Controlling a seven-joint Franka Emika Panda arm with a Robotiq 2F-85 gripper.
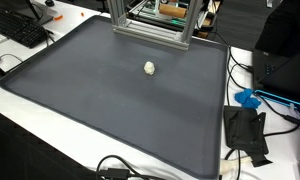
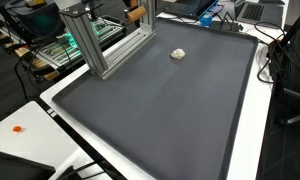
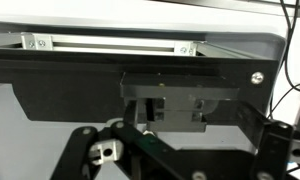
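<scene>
A small cream-white lump (image 1: 150,68) lies alone on the large dark grey mat (image 1: 110,110), towards its far side; it also shows in an exterior view (image 2: 178,54). The arm and gripper are out of sight in both exterior views. In the wrist view only the gripper's (image 3: 175,165) dark linkages show along the bottom edge, spread wide apart with nothing between them. The gripper faces a black bracket (image 3: 180,100) under an aluminium rail (image 3: 110,45). The lump is not in the wrist view.
An aluminium-profile frame (image 1: 150,25) stands at the mat's far edge, also in an exterior view (image 2: 100,40). A keyboard (image 1: 20,28), cables, a blue object (image 1: 248,98) and a black bracket (image 1: 245,130) lie around the mat on the white table.
</scene>
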